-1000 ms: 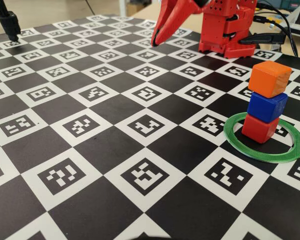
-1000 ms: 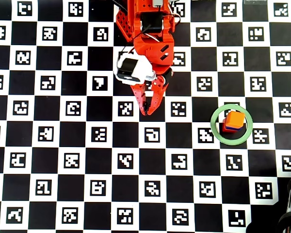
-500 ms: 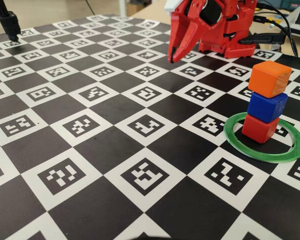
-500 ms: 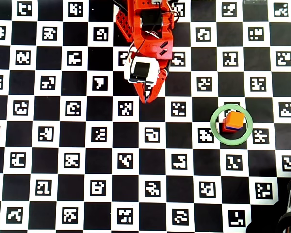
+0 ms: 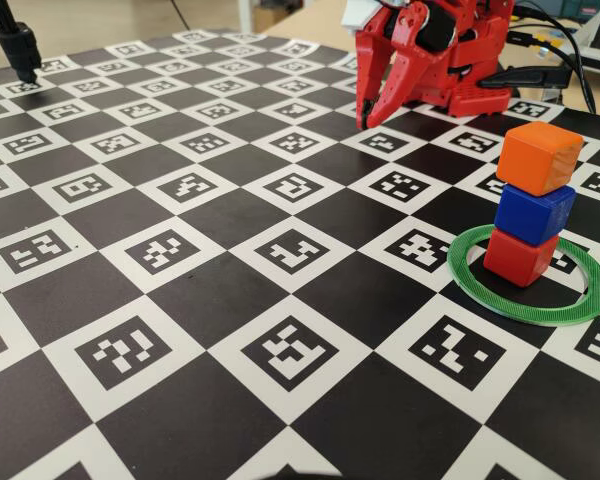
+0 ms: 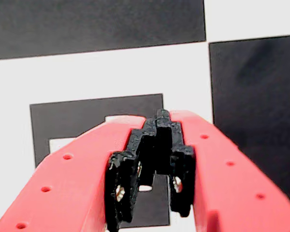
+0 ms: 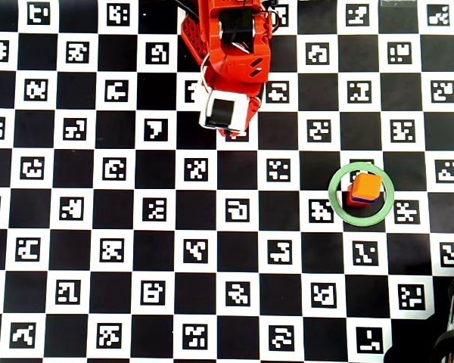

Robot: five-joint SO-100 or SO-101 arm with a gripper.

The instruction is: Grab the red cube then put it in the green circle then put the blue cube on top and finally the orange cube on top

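Fixed view: the red cube (image 5: 519, 257) sits inside the green circle (image 5: 530, 276), toward its left part, touching the board. The blue cube (image 5: 535, 213) rests on the red one, turned a little, and the orange cube (image 5: 539, 158) tops it, so the stack leans slightly but stands. The gripper (image 5: 363, 118) hangs well apart from the green circle, up and to its left, tips pointing down at the checkered marker board (image 5: 180, 300), holding nothing. Its fingers appear drawn together.

Wrist view: the two red fingers meet at their black toothed pads (image 6: 128, 169), closed on empty air over a white square with a black marker; no cube shows here.

Overhead view: the orange cube (image 7: 367, 186) covers most of the stack, with slivers of blue and red at its left edge, all within the green circle (image 7: 337, 206). The gripper (image 7: 228, 132) lies up and left of the circle, tucked under the arm near its base. Judging by this, all three placements look done, and any coming move would lead away from the circle, not toward it.
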